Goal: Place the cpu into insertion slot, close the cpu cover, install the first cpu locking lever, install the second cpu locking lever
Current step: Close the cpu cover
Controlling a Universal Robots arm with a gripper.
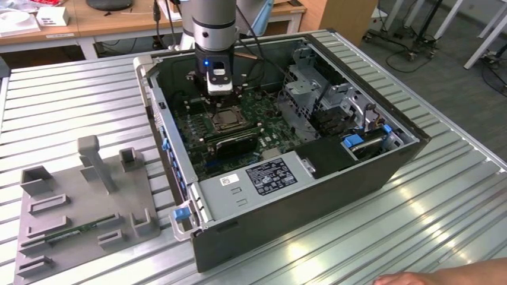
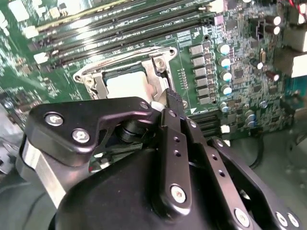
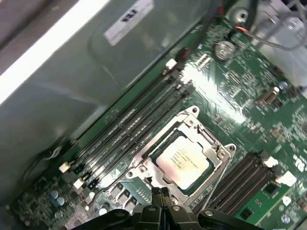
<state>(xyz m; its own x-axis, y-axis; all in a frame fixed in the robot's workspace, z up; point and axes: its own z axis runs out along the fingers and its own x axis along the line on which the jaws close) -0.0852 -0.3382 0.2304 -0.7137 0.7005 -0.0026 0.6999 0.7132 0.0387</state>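
Observation:
The cpu [image 3: 184, 160] lies flat in the insertion slot [image 3: 158, 178], its silvery top showing. The cpu cover [image 3: 207, 137] lies down over it as a metal frame around the chip. In the second wrist view the cpu [image 2: 123, 84] shows pale inside the cover [image 2: 160, 64]. A thin wire lever [image 2: 122, 54] runs along the socket's side by the memory slots. My gripper [image 3: 160, 194] hangs just over the socket's edge, fingers pressed together and shut with nothing seen between them. In the exterior view the gripper [image 1: 221, 105] stands upright above the socket [image 1: 228, 119].
The open computer case [image 1: 317, 196] lies on a slatted metal table [image 1: 71, 101]. Long memory slots [image 3: 129, 127] flank the socket, and capacitors [image 2: 223, 62] stand close by. A drive cage [image 1: 305, 95] rises on the exterior view's right. A grey fixture [image 1: 87, 196] sits left; a hand [image 1: 443, 278] rests at the table's near edge.

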